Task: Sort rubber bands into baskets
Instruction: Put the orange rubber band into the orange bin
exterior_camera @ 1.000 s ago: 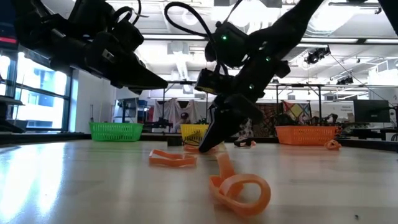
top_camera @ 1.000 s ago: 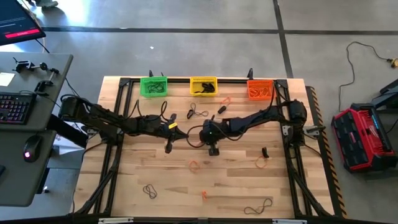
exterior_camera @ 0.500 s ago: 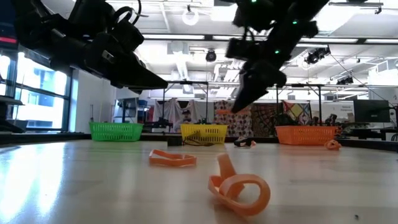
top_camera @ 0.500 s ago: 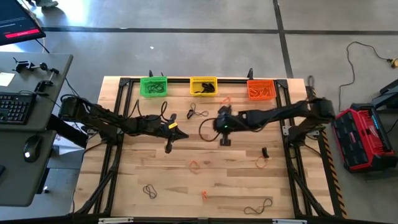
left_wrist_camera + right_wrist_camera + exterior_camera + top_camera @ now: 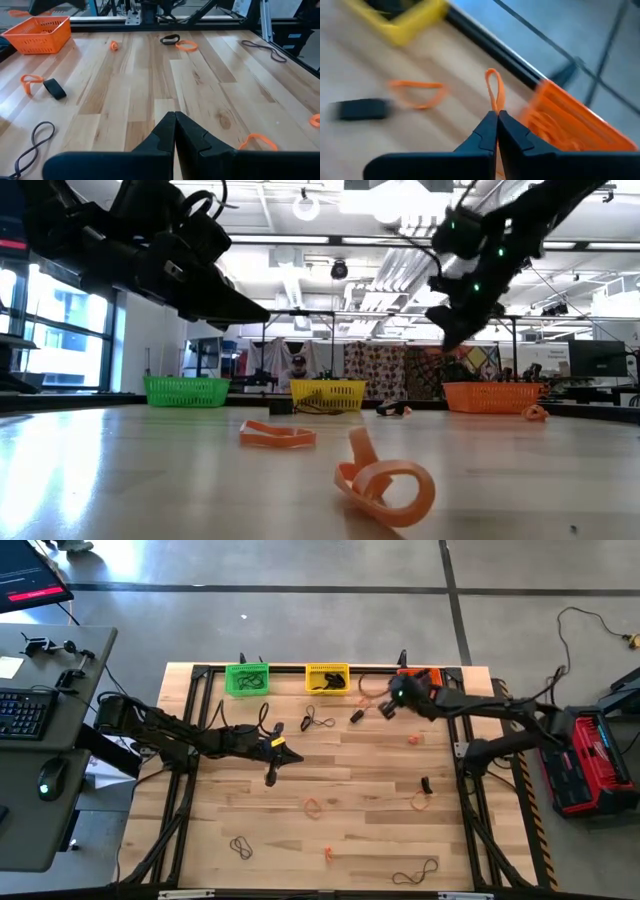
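Right claw [image 5: 497,116] pinching an orange band [image 5: 494,92] beside orange basket [image 5: 570,125]; left claw [image 5: 175,117] clenched, empty

The wooden table [image 5: 380,810] carries a green basket [image 5: 247,678], a yellow basket [image 5: 327,678], an orange basket [image 5: 420,685], and scattered orange and black rubber bands [image 5: 313,806].

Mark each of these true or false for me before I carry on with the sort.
1. The right gripper is shut on an orange rubber band. True.
2. That gripper is above the green basket. False: it is by the orange basket.
3. The left gripper is shut and holds nothing. True.
4. The yellow basket stands between the green basket and the orange one. True.
5. No bands remain on the table. False: several orange and black ones lie there.
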Tool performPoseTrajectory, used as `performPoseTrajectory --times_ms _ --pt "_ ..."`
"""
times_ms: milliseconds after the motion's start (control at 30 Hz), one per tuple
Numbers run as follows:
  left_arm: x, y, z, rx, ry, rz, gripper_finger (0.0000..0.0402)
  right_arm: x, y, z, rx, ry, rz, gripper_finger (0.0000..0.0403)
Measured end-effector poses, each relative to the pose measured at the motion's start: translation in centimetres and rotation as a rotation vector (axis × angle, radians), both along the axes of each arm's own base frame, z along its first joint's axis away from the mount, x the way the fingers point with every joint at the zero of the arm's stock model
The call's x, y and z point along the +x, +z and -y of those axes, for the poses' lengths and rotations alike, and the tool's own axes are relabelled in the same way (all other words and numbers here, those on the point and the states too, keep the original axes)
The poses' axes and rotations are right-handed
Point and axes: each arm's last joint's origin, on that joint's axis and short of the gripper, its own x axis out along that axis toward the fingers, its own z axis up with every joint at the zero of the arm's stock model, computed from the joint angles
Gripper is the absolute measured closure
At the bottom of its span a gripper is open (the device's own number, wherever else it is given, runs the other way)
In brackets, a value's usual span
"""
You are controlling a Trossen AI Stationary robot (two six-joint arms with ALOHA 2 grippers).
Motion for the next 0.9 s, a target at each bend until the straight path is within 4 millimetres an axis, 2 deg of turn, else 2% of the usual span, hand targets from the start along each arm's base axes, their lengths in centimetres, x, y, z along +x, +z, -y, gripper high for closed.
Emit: performPoseTrajectory --times_ms 200,433,667,900 --pt "0.0 0.1 0.0 0.0 0.006 0.006 0.0401 -2.9 -0.6 4.2 0.065 -0.238 0.057 0.0403" --pt "0.0 0.1 0.0 0.001 0.007 0.008 0.0401 -5.4 -2.7 7.2 0.197 -0.392 0.054 0.0403" --pt "0.0 0.1 0.0 0.001 0.007 0.007 0.0401 -5.9 -5.0 8.3 0.285 -0.426 0.002 0.0403" --pt "0.0 0.1 0.0 0.001 0.007 0.007 0.0401 -5.9 -5.5 8.5 0.293 -0.411 -0.023 0.0403"
